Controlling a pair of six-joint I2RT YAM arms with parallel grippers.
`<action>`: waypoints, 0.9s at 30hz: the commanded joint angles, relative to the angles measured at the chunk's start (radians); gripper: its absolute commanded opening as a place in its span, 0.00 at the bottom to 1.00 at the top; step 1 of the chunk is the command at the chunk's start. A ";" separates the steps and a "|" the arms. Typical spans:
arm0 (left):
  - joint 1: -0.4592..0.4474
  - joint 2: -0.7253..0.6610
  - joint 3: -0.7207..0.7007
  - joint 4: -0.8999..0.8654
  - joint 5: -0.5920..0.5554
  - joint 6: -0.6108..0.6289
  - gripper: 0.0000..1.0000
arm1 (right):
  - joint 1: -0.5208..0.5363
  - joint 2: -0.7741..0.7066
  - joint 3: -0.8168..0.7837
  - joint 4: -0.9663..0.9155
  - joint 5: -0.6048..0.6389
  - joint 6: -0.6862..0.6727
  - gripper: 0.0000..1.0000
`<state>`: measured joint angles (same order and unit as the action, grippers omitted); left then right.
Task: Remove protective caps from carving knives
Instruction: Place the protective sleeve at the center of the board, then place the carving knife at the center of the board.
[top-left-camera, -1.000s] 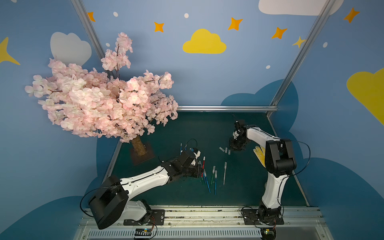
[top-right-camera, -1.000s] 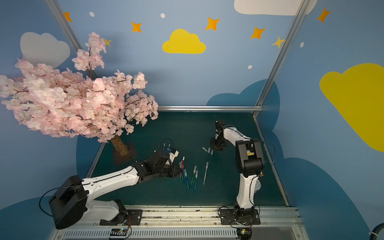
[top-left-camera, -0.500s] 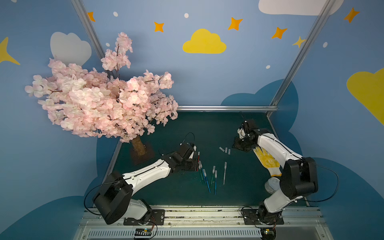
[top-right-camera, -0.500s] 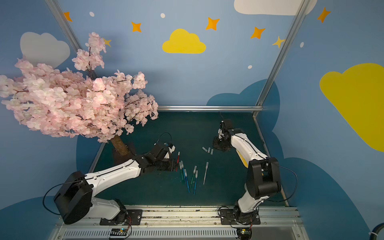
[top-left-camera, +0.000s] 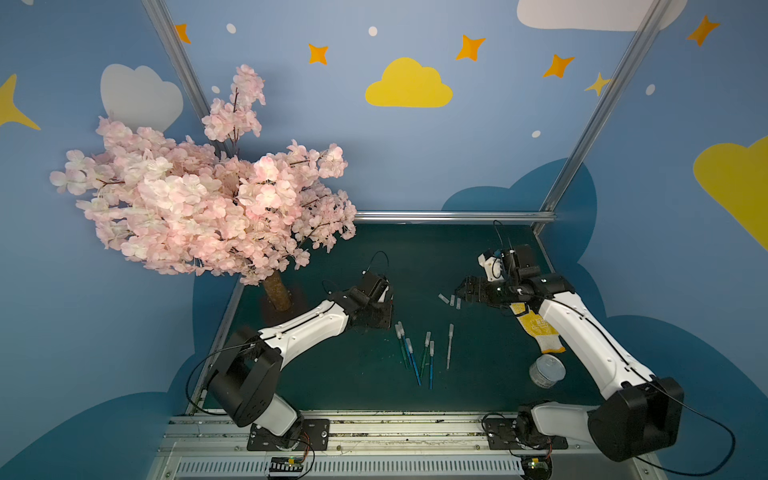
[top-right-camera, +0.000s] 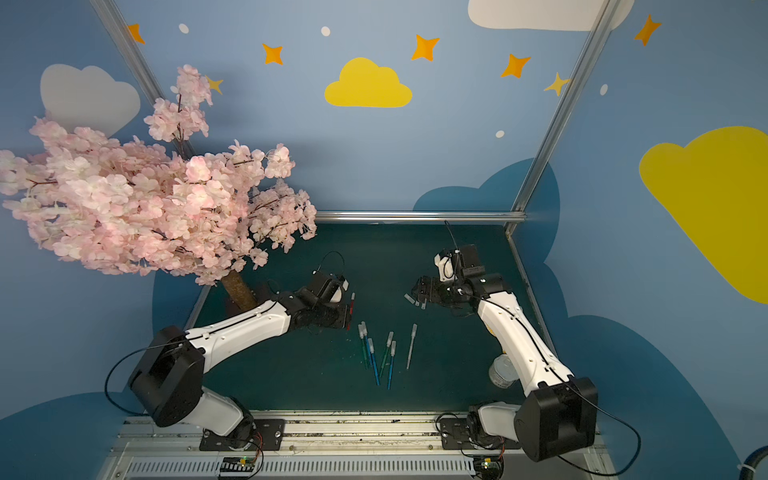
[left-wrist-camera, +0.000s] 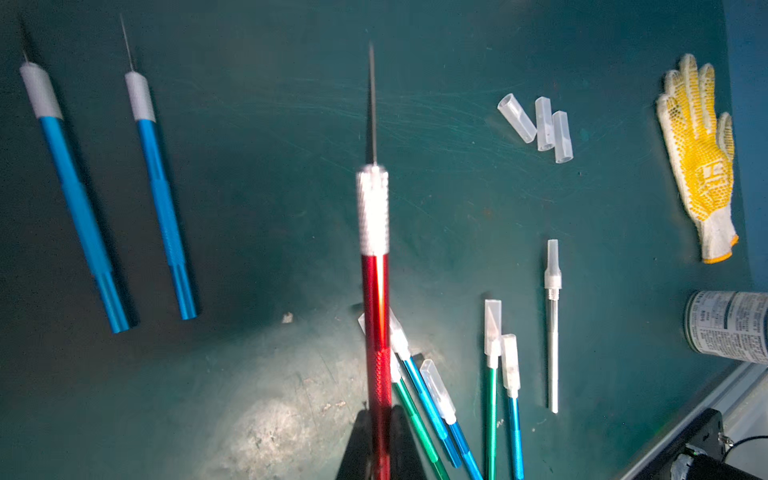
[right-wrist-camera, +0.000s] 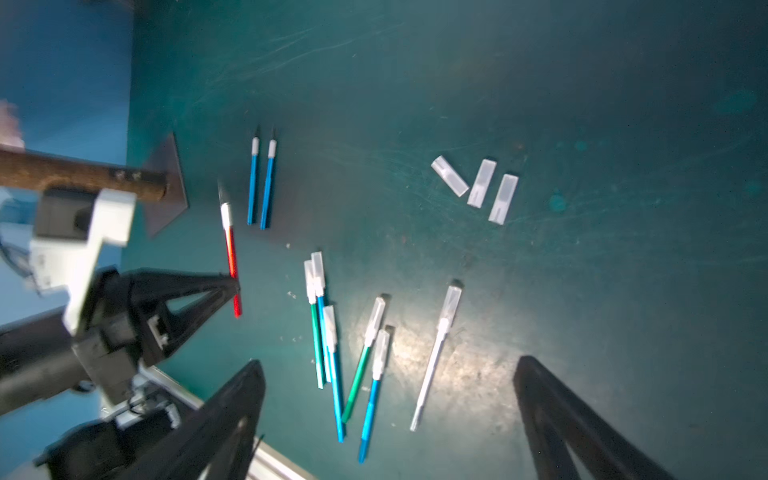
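Left fingers (left-wrist-camera: 353, 451) pinch red knife (left-wrist-camera: 375, 316), blade bare. Right fingers (right-wrist-camera: 232, 415) spread wide, empty, near three loose caps (top-left-camera: 452, 300) on table (top-left-camera: 332, 374). Top view: caps at 1 o'clock from six capped knives (top-left-camera: 414, 361).

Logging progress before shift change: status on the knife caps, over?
Left tool shut on red knife, blade bare. Right tool open beside three loose caps. Six knives still capped. Glove and can lie aside.
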<state>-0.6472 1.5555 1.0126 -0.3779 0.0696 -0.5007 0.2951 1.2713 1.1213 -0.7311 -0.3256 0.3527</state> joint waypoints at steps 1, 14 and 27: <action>0.009 0.037 0.050 -0.047 -0.025 0.042 0.09 | 0.010 -0.054 -0.025 -0.022 -0.046 -0.003 0.98; 0.047 0.222 0.213 -0.170 -0.135 0.050 0.07 | 0.030 -0.255 -0.107 -0.006 -0.102 0.044 0.98; 0.067 0.339 0.314 -0.228 -0.196 0.067 0.07 | 0.061 -0.368 -0.146 0.016 -0.052 0.042 0.98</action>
<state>-0.5842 1.8759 1.3010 -0.5617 -0.1020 -0.4484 0.3508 0.9169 0.9867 -0.7212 -0.3935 0.3882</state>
